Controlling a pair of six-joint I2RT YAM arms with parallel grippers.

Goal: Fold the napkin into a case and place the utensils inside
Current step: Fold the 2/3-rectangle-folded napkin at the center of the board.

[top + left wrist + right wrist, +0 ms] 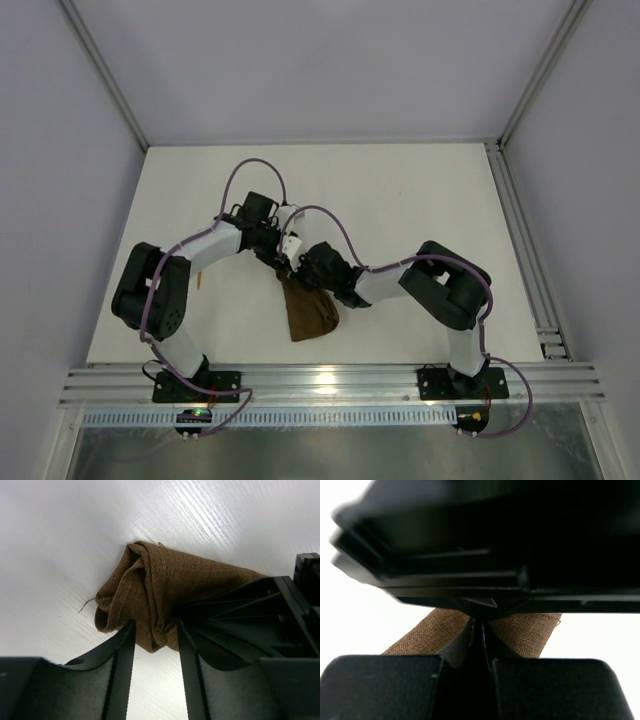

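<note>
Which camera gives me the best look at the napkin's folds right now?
Left wrist: the napkin sits close and central, its bunched layers and edges clear. Top external shows the napkin small, partly under both arms. Right wrist shows only a strip pinched in the right pincer.

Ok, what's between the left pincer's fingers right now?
A bunched fold of the dark brown napkin, shown in the left wrist view; the left pincer stands open around it.
</note>
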